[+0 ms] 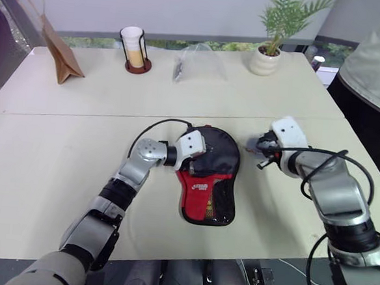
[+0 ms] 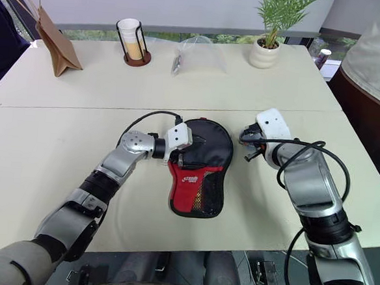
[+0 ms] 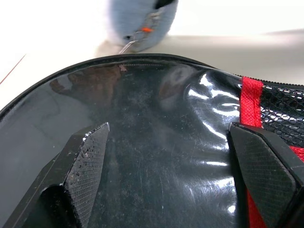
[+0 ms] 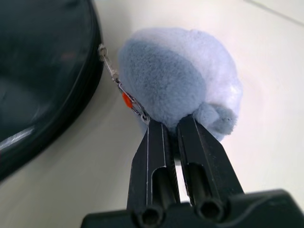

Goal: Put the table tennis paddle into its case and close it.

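The case point(image 1: 207, 176) is lying at table centre, zip seemingly nearly closed. Your left gripper point(image 3: 175, 166) is bracing it with jaws spread; your right gripper point(image 4: 172, 128), at three o'clock, is pinching the plush zip-pull point(image 4: 180, 80). Next, finish the pull.

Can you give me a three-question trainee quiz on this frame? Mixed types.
1. True or false: the left gripper is shut on the case.
2. What hangs from the case's zipper chain? A) a key B) a grey plush charm C) a ribbon
3. Fill in: the right gripper's fingers are ____ at the charm's chain.

Key:
1. False; its fingers stand apart over the case's glossy black face.
2. B
3. shut
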`<state>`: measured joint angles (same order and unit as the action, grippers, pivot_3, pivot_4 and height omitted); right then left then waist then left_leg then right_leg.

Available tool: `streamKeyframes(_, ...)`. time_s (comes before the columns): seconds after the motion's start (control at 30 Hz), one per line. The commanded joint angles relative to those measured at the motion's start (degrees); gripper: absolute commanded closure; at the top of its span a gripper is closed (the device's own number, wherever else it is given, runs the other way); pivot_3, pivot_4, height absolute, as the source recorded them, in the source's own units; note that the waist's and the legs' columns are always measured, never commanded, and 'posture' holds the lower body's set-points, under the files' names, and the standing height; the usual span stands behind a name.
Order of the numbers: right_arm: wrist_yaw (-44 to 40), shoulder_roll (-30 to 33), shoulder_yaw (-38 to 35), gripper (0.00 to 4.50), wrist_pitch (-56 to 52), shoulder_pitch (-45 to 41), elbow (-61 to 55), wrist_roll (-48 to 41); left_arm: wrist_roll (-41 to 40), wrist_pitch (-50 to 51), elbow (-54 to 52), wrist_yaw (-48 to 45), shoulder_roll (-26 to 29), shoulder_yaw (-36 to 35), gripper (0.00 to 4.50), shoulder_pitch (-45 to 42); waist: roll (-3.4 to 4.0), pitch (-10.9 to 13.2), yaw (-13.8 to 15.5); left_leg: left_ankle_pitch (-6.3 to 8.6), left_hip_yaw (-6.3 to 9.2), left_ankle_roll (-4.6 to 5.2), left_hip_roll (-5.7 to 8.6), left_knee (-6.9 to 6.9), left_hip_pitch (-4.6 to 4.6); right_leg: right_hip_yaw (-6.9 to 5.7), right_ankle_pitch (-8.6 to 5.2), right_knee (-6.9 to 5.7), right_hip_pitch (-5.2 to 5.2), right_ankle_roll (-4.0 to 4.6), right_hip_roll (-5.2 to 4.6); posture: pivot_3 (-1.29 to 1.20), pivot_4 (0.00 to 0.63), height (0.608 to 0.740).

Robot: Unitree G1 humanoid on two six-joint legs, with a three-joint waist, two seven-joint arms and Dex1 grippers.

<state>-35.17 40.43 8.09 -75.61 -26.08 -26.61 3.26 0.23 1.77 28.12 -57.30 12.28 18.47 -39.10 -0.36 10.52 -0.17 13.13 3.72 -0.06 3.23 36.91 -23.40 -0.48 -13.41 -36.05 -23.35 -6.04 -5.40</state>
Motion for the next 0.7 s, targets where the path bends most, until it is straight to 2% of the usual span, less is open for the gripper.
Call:
streamKeyframes(0.03,-1.8,3.6,-0.6,4.47,-3.3,2.9,-6.6,-3.5,2.3,1.7,3.4,0.1,1.4,1.5,0.31,1.6,-0.01,0.0,0.3,0.01,0.00,0.01,0.00,0.00,0.00,0.00,-0.01,0.00,0.00,-0.02,0.00,0.00,0.150,0.740)
streamKeyframes(0.43,-7.4,12.9,0.7,4.47,-2.8,7.0,-18.0,-14.9,2.2,1.7,3.4,0.3,1.5,1.6,0.31,1.6,-0.07,0.0,0.7,0.05,-0.03,0.05,-0.02,0.01,0.00,-0.04,-0.19,0.06,0.02,-0.25,-0.07,0.00,0.150,0.740)
streamKeyframes(0.7,-12.1,18.3,-0.9,4.47,2.6,11.9,-21.7,-21.0,2.2,1.8,3.4,0.4,1.5,1.8,0.31,1.7,-0.11,-0.1,0.8,0.07,-0.04,0.06,-0.04,0.00,-0.01,-0.06,-0.24,0.11,0.03,-0.25,-0.14,0.00,0.150,0.740)
